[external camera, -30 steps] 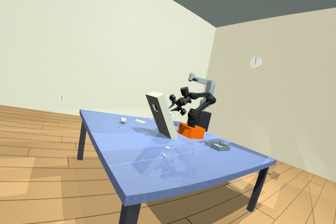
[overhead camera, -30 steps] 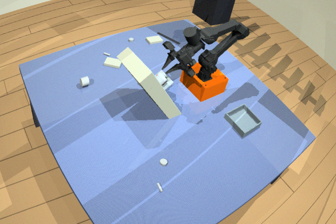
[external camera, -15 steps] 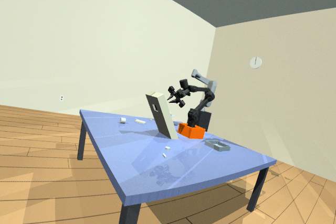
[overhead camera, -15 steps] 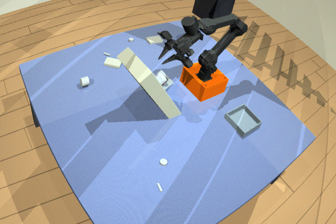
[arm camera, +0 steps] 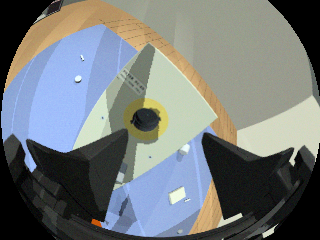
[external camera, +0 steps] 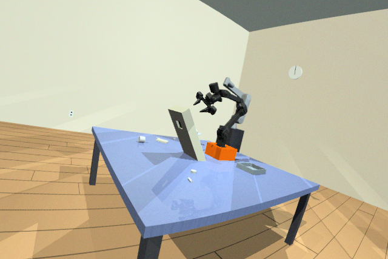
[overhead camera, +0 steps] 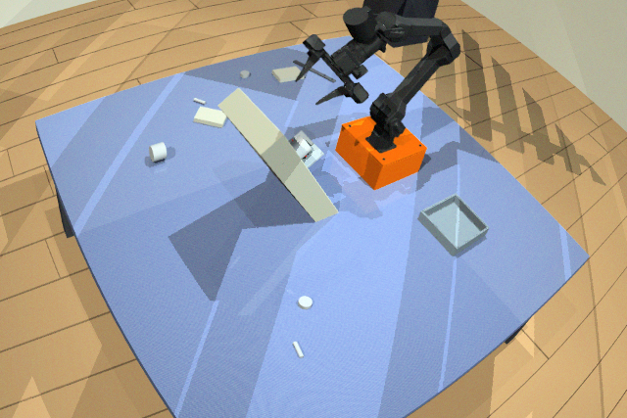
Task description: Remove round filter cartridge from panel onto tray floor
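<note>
The service panel (overhead camera: 278, 155) (external camera: 194, 138) (arm camera: 185, 100) leans on the table. The yellow ring (arm camera: 131, 132) on its face surrounds a dark, empty round opening. The cartridge (overhead camera: 302, 145), white with a little red, lies low in front of the panel, on or against a small light grey holder (overhead camera: 315, 153); the panel hides part of both, and exact contact cannot be told. My gripper (overhead camera: 308, 91) (external camera: 197, 108) (arm camera: 166, 136) is open and empty, raised above and away from the cartridge, fingers toward the panel. The grey tray (overhead camera: 439, 235) (external camera: 245, 169) stands apart, with nothing in it.
The orange arm base (overhead camera: 379, 170) (external camera: 220, 154) stands between panel and tray. A white cylinder (overhead camera: 158, 152) (external camera: 142, 139) (arm camera: 184, 149) and a cream block (overhead camera: 211, 116) (arm camera: 177, 195) lie beyond the panel. A white disc (overhead camera: 305, 301) (arm camera: 78, 79) and a small white rod (overhead camera: 298, 348) lie on the other side.
</note>
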You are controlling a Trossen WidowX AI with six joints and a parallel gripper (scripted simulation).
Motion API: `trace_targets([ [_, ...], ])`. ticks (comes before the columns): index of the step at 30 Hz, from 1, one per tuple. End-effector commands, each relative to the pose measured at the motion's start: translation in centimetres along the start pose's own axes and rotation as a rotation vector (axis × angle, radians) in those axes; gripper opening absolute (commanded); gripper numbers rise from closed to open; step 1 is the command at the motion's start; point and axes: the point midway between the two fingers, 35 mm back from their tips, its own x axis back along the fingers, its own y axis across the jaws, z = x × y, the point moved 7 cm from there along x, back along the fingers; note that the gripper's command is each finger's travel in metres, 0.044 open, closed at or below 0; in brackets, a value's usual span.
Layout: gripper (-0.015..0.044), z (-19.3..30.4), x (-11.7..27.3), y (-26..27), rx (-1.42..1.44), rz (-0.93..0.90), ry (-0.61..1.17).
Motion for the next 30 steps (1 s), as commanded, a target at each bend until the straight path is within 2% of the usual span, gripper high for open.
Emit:
trace_targets([
  [1,0.0305,2.3,-2.3,2.2,-0.292,-0.102,0.146],
  [5,0.0305,5.2,-4.1,4.9,-0.656,-0.15,0.345],
  [7,0.0305,5.7,-4.3,5.4,-0.717,-0.152,0.383],
  [30,0.0305,6.3,-6.6,5.9,-0.717,-0.151,0.381],
])
